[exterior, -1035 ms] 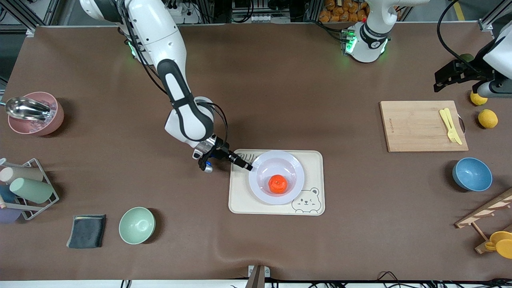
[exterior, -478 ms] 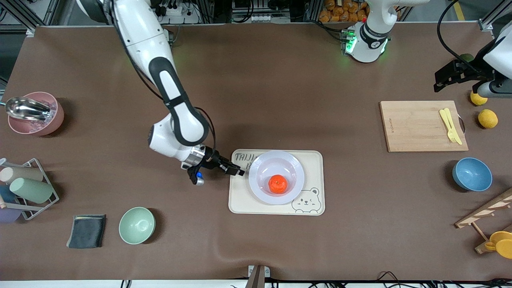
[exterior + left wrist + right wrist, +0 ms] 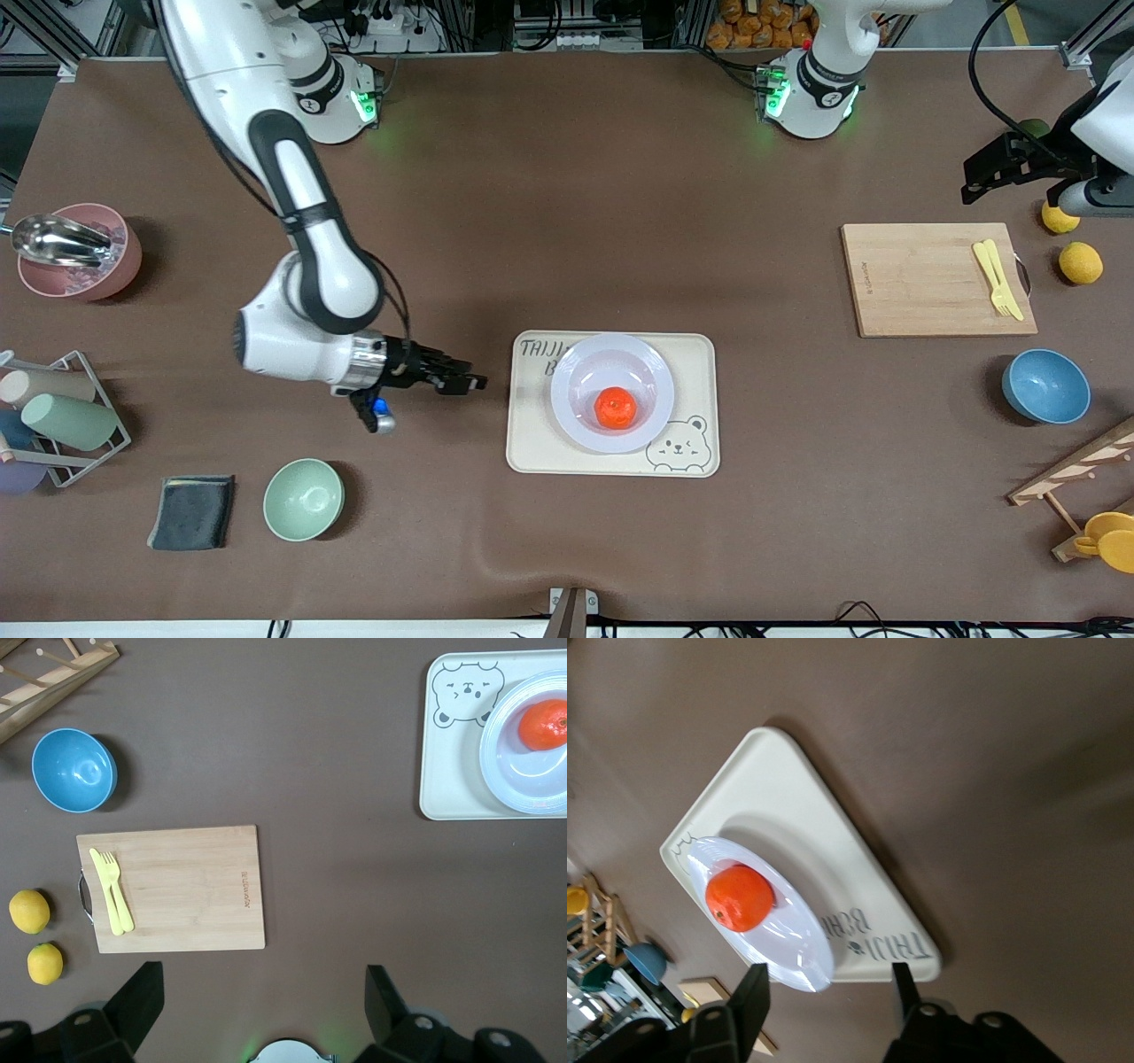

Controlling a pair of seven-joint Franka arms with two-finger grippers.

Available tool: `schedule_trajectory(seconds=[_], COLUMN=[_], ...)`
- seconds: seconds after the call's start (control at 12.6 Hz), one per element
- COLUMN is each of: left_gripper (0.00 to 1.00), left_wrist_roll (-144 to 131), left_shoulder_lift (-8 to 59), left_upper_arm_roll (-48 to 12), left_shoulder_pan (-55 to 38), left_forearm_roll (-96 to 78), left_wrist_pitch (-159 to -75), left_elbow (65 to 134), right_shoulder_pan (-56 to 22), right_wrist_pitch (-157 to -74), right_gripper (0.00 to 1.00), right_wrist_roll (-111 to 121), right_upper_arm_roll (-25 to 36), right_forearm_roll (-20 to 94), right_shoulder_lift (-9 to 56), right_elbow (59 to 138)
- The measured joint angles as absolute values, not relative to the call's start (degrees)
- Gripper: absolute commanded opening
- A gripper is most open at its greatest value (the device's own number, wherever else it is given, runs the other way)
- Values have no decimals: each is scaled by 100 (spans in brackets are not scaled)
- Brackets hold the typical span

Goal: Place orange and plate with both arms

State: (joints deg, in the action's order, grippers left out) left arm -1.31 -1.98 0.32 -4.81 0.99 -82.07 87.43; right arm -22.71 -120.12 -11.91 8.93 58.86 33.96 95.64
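Observation:
The orange (image 3: pixel 616 407) lies in the middle of the pale lavender plate (image 3: pixel 651 368), which rests on the cream bear tray (image 3: pixel 533 443) at the table's middle. Both also show in the right wrist view, orange (image 3: pixel 739 897) on plate (image 3: pixel 799 943), and in the left wrist view, orange (image 3: pixel 544 724) on plate (image 3: pixel 514 771). My right gripper (image 3: pixel 469 384) is open and empty, low over the table beside the tray, toward the right arm's end. My left gripper (image 3: pixel 979 182) is open and empty, raised at the left arm's end near the cutting board (image 3: pixel 930 279).
The board carries a yellow fork (image 3: pixel 998 277). Two yellow fruits (image 3: pixel 1080 262) and a blue bowl (image 3: pixel 1045 385) lie near it. A green bowl (image 3: pixel 303 499), a dark cloth (image 3: pixel 192 511), a cup rack (image 3: pixel 58 416) and a pink bowl (image 3: pixel 75 252) stand at the right arm's end.
My right gripper has let go of the plate's rim and drawn back off the tray toward the right arm's end. The plate, orange and left arm have not moved.

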Motion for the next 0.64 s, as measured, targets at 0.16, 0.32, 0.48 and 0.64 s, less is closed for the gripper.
schedule_trajectory(seconds=[0.16,0.32,0.48,0.64], left_gripper=[100,100,100,100], left_wrist_roll=[-131,-131,-131,-131], left_shoulder_lift=[-198,-198,-198,-198], left_upper_arm_roll=[32,32,31,27], left_shoulder_pan=[-481,-481,-481,-481], left_forearm_roll=[99,99,99,99], left_wrist_pitch=[-8207,-8207,-8207,-8207], left_elbow=[8743,8743,8742,8742], right_shoulder_pan=[-1826,-1476,-1195,-940], right_wrist_pitch=[-11447,-11041,-10627,-10094], right_gripper=[92,100,100,100], right_wrist_roll=[-1191,-1183,-1109,-1067], right_upper_arm_roll=[895,895,895,896], right_forearm_roll=[5241,4638,3962,3466], right_shoulder_lift=[3263,3139,3036,2987], right_elbow=[9437,9300,9097,8742])
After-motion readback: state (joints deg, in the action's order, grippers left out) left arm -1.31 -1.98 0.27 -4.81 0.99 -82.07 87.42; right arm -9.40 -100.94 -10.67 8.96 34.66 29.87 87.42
